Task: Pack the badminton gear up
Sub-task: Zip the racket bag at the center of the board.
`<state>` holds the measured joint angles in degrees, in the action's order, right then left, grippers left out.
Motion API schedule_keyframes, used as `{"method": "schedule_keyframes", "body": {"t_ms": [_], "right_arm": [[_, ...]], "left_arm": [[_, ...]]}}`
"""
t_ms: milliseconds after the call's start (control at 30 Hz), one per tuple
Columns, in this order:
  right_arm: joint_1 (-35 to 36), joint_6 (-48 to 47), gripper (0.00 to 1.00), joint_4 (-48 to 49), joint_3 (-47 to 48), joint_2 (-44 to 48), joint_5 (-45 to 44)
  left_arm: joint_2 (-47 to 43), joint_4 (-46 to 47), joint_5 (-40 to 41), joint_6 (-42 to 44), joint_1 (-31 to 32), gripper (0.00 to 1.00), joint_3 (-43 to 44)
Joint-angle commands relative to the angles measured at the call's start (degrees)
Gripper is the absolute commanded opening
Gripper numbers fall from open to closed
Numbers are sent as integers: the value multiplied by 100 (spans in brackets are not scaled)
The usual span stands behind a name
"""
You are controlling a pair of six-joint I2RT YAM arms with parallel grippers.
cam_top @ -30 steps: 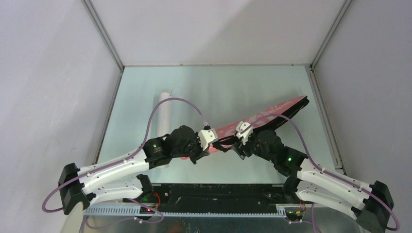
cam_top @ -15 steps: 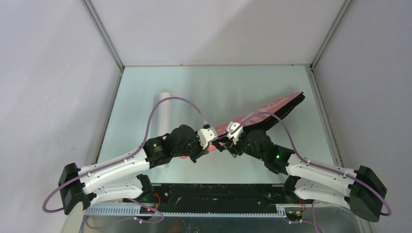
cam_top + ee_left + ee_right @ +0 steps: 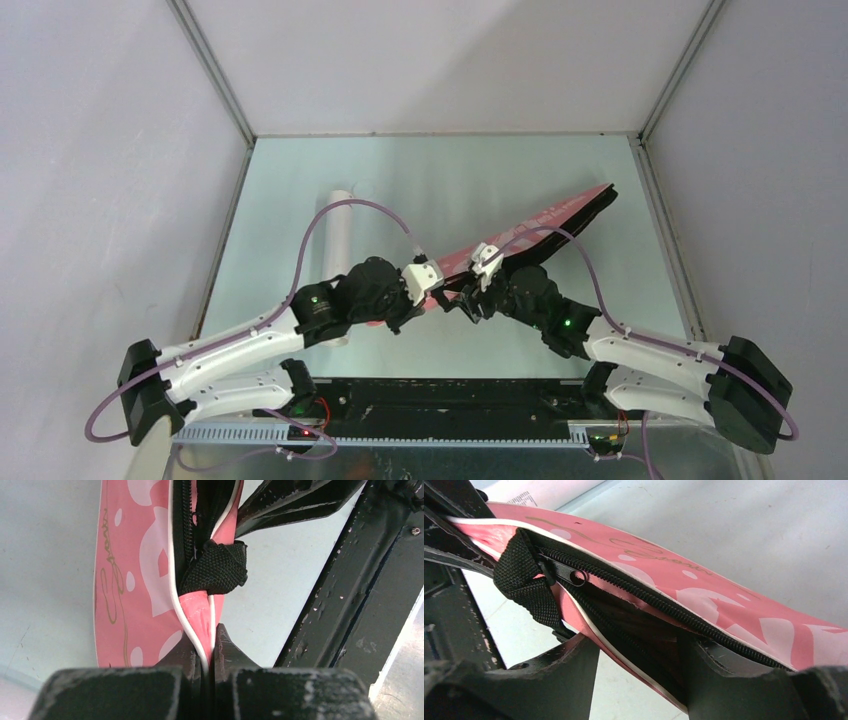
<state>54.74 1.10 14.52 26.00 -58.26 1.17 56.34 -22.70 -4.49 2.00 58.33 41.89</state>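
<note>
The pink racket bag (image 3: 540,225) lies slantwise on the table, its far end raised toward the back right. My left gripper (image 3: 432,297) is shut on the bag's near tip, pinching pink fabric and white piping (image 3: 209,635). A black webbing loop (image 3: 217,567) sits just beyond that grip. My right gripper (image 3: 462,298) stands open astride the lower lip of the unzipped mouth (image 3: 639,642), with one finger (image 3: 709,657) inside the bag and the other finger (image 3: 569,662) beneath it. The zip slider (image 3: 574,575) rests near the loop. The white tube (image 3: 335,240) lies to the left.
A black base rail (image 3: 450,395) runs along the near edge behind both arms. Grey walls and metal posts (image 3: 215,80) close in the table on three sides. Purple cables (image 3: 330,215) arc over each arm.
My right arm has moved left, closer to the left gripper, and the bag's far end has shifted left with it. The left gripper keeps its hold.
</note>
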Motion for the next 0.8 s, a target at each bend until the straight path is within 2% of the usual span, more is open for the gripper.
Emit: {"method": "schedule_keyframes", "body": {"t_ms": [0, 133, 233, 500, 533, 633, 767], "right_arm": [[192, 1376, 59, 2218, 291, -124, 1545], [202, 1411, 63, 2111, 292, -110, 1678], [231, 1449, 63, 1875, 296, -48, 1421], [600, 1095, 59, 1658, 487, -419, 3], [659, 1103, 58, 1606, 541, -447, -423], [772, 1512, 57, 1490, 622, -558, -1442], [1064, 1885, 53, 1721, 626, -673, -2224]], "left_arm": [[124, 388, -886, -331, 153, 0, -74], [96, 374, -771, -352, 153, 0, -88], [33, 424, -827, -361, 153, 0, -101], [-107, 450, -1007, -470, 153, 0, -150], [-141, 455, -1027, -483, 153, 0, -165], [-173, 511, -1051, -529, 153, 0, -191], [-130, 531, -1125, -550, 153, 0, -228]]}}
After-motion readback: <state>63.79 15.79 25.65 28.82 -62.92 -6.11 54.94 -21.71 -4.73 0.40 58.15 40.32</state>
